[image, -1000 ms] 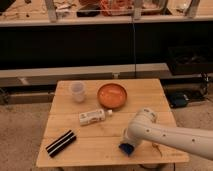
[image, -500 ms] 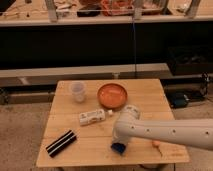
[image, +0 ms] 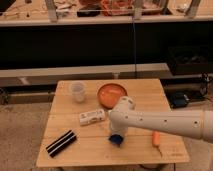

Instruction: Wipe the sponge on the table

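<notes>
The small dark blue sponge (image: 116,139) rests on the light wooden table (image: 70,152), near the front middle of the plank top. My white arm reaches in from the right, and its gripper (image: 117,134) points down directly onto the sponge, covering the sponge's top. Only the sponge's lower blue part shows beneath the wrist.
On the table stand a clear cup (image: 77,91) at the back left, an orange bowl (image: 112,94) behind the arm, a white packet (image: 92,117) left of the gripper, a black-and-white striped bar (image: 61,143) at the front left, and an orange stick (image: 156,138) right of the sponge.
The arm has swept leftward across the table, carrying the sponge with it from the front right toward the front middle.
</notes>
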Motion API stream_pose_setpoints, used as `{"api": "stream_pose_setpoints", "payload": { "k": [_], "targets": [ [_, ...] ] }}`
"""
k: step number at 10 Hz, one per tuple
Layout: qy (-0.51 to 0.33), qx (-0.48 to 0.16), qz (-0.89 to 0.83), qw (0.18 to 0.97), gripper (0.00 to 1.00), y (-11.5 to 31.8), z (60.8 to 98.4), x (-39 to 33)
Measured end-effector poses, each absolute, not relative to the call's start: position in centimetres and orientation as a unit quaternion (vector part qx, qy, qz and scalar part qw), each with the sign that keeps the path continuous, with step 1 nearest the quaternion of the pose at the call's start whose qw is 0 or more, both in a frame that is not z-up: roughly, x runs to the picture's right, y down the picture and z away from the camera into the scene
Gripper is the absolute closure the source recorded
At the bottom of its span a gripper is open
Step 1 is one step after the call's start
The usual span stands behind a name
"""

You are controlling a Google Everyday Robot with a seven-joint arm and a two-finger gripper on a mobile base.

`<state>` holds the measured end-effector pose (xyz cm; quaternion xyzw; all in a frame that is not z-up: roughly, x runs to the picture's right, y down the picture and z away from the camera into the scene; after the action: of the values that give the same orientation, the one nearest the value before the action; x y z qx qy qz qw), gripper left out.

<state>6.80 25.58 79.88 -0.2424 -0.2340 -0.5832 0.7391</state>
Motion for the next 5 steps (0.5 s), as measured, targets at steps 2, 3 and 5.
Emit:
{"api": "stream_pose_setpoints", "payload": {
  "k": [2,3,5],
  "targets": [
    [-0.227,-0.241,-0.565,0.756,0.96,24.6,80.0,9.8],
    [-0.225,-0.241,-0.555,0.764,0.96,24.5,79.9,11.1],
    [-0.221,-0.248,-0.529,0.781,0.96,24.9,79.7,14.2]
  ]
}}
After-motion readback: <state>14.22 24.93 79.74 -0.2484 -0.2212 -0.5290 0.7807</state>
